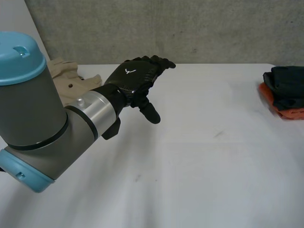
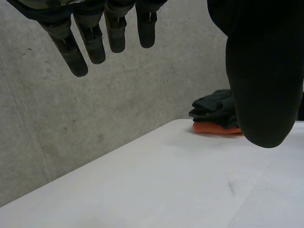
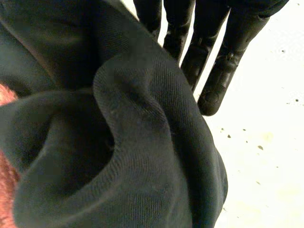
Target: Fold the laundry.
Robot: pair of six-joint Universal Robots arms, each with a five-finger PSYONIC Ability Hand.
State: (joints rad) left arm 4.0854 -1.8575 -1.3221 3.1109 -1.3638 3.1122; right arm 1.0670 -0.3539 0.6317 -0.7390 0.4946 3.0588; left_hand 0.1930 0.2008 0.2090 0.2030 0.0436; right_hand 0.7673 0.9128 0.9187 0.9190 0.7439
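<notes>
Three pieces of laundry, lying in two places.

A dark garment sits loosely heaped on top of an orange one. Both are well apart from the left hand, out beyond its fingertips. In the right wrist view the dark garment's knitted folds bunch up just beside the right hand. A beige garment lies rumpled behind the left hand, near its wrist.

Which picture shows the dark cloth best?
The right wrist view: the dark cloth is close up, folds and weave plain. The head view shows it small on the orange cloth; the left wrist view, far off, partly behind the left hand.
</notes>
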